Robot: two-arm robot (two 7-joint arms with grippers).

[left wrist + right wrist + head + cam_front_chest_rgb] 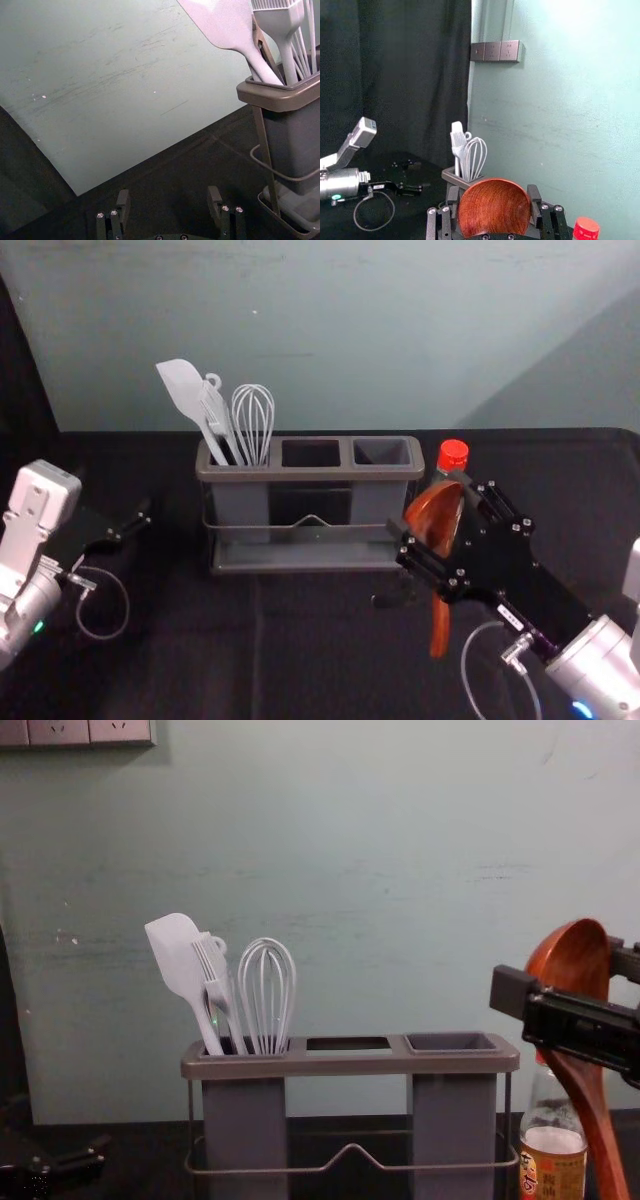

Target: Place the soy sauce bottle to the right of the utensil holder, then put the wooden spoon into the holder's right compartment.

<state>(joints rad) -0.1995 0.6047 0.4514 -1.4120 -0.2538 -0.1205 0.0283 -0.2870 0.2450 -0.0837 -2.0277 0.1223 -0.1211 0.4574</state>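
The holder (310,476) is the fixed reference: its long side faces the robot, so all compartments are accessible from above. The right compartment (381,451) has no utensil in it and is the insertion target. The left gripper (169,194) is parked at the left of the work area, fingers wide apart and holding nothing, presumably to leave the other arm room. The right gripper (493,192) is at the holder's right side, fingers closed about the spoon (430,520) at its bowl. The spoon is held bowl up, handle (440,630) down and somewhat tilted; this orientation suits handle-first insertion. The next move should lift the handle above the rim, shift it left and align it with the opening; a low approach could strike the rim or the bottle. The bottle (550,1110) stands upright just beside the holder, on its right, as specified; the placing step is judged complete. The spatula (178,955), whisk (268,990) and brush (215,975) share the left compartment, handles down, which sets the pattern for the spoon. Markings: the wall sockets (60,730) show no legible brand. The bottle's label (565,1172) is yellow-brown with a red portion and bears characters too small to read with certainty. The cap (586,229) is red; any marking on it is illegible.
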